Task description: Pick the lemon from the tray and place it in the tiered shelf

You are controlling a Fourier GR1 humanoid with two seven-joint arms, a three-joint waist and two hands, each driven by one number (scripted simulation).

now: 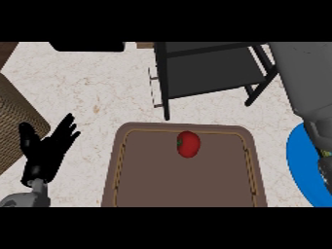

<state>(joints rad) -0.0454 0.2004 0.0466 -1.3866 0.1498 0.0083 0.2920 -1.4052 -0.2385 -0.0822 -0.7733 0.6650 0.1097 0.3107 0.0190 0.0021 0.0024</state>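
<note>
Left black hand (47,146) rests open, fingers spread upward, at lower left over pale marbled counter (96,92) | right grey forearm (319,97) along right edge, its hand unseen | brown rounded tray (132,185) centre holds red round tomato-like fruit (188,144) near its far edge | dark grey tiered shelf (208,73) beyond tray

My black left hand (47,148) rests at the lower left, fingers straight and spread, pointing up and slightly right. Its grey forearm (25,198) enters from the bottom edge. My bulky grey right arm (319,92) fills the right side.
</note>
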